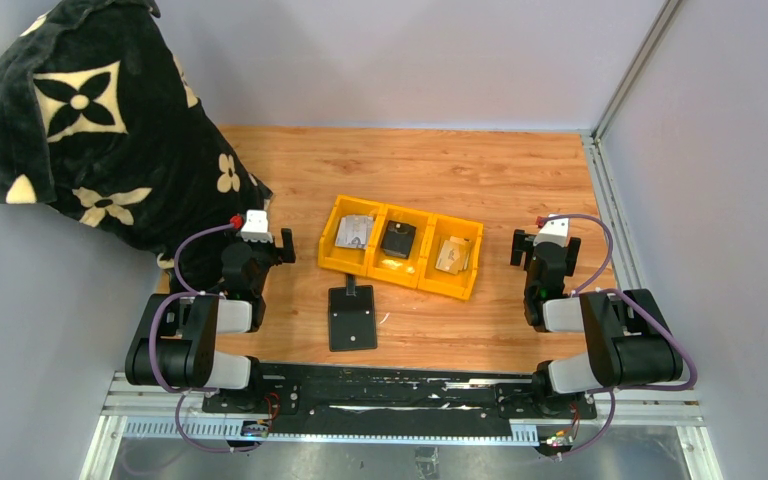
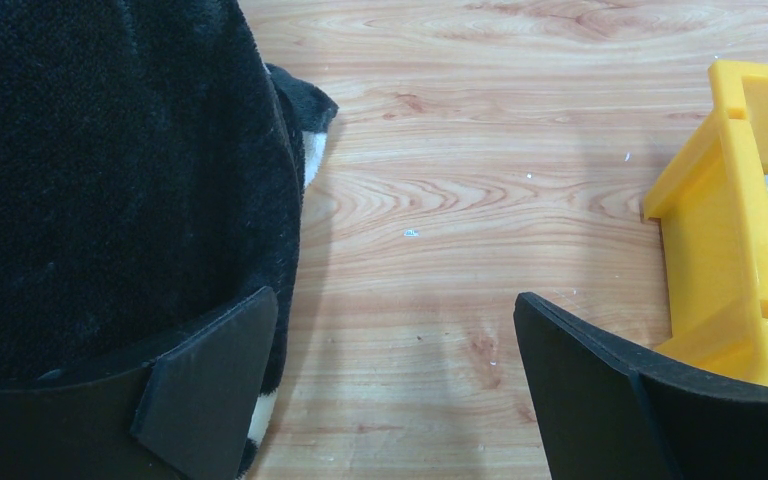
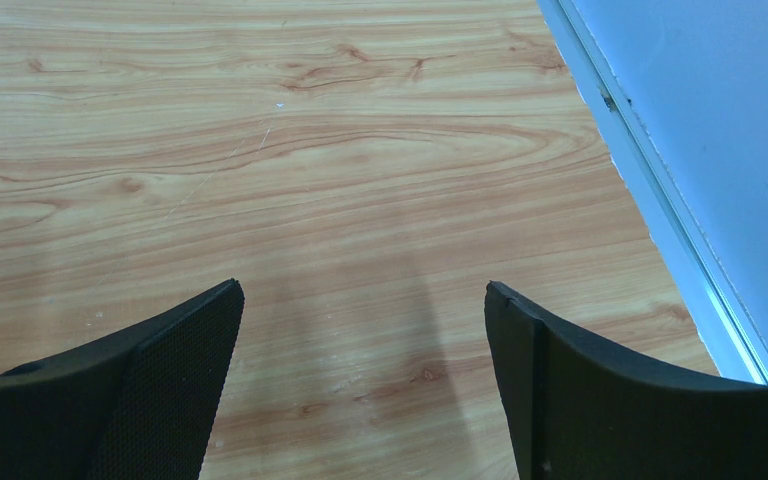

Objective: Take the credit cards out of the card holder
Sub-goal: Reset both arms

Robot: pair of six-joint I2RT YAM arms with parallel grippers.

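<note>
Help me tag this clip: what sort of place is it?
Likely a robot lab cell: a wooden table fenced by grey walls, with left arm and right arm bolted at its near edge.

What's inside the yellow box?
The yellow bin holds silvery cards in its left part, a black block in the middle, tan cards on the right. What lies beneath them is hidden.

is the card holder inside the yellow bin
No, the card holder lies flat on the table, outside the bin on its near side.
</note>
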